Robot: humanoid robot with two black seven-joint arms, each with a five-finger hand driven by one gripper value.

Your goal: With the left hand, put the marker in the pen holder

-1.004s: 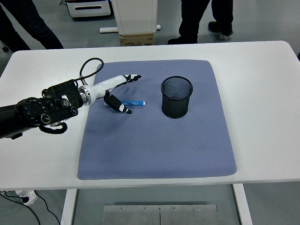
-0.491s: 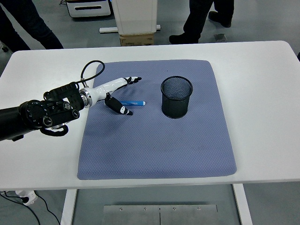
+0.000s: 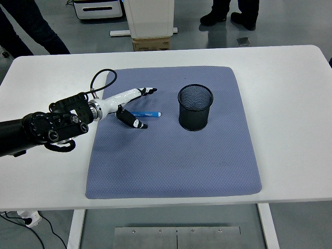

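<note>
Left hand (image 3: 130, 106) spread over blue marker (image 3: 147, 113), no grip; shallow pinch risks roll, missing black mesh pen holder (image 3: 195, 107).

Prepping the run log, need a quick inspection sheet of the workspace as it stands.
Surface: white table with a blue-grey mat laid flat.
Job's things: blue marker lying on the mat, left of the upright black mesh pen holder, apart from it.
Clutter: nothing seen.
Hands: left hand over the marker's left end, fingers spread, no grasp seen; right hand not in view.
Cables: black cable loop at the left wrist.
Surroundings: people's legs and a white stand beyond the table.
</note>
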